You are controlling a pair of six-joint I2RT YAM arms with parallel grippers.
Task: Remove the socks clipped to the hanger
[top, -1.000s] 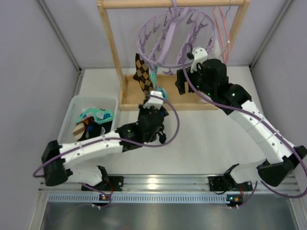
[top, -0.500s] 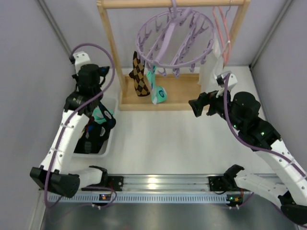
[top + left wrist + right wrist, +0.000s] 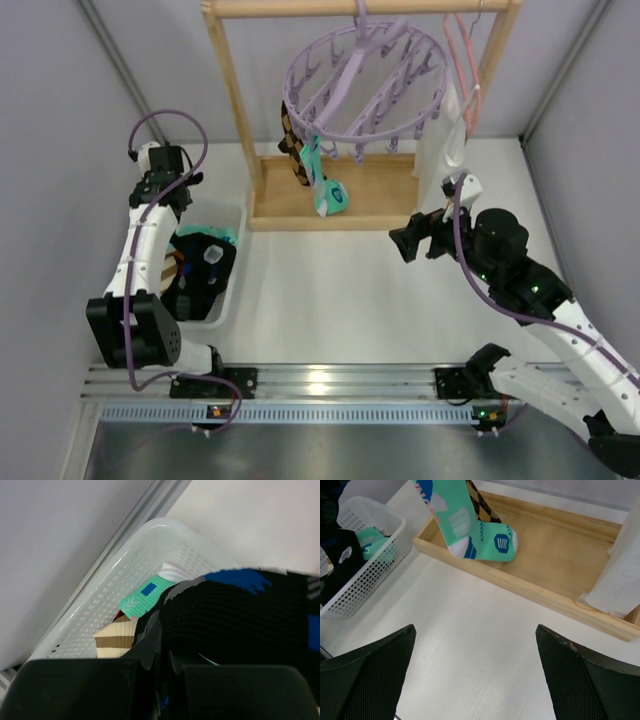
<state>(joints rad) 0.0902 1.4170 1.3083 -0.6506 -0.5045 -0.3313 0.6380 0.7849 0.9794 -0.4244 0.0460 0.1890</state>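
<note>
Across the top of the overhead view stands the wooden rack. It carries the hanger by its hook, high enough for the pegs to dangle free above the rack's tray. Two of the socks hang from pegs on the ring's left side. The mint-green sock has its toe down in the tray, and the argyle sock is just behind it. Both are clipped by the cuff, so I judge a downward pull should free them.

At left centre the basket sits against the wall, near my left arm, as the drop-off place. It holds several socks, with a black sock on top. My left gripper points down over the basket's far end with its fingers fully together. I cannot tell whether any fabric is caught between them.

Right of centre, my right gripper is spread as wide as it goes and holds nothing. It faces the mint-green sock across bare table.

That stretch gives me open room to approach. The tray's raised front edge lies between me and the sock's toe. The white garment hangs close on my right, and the left post stands near the argyle sock.
</note>
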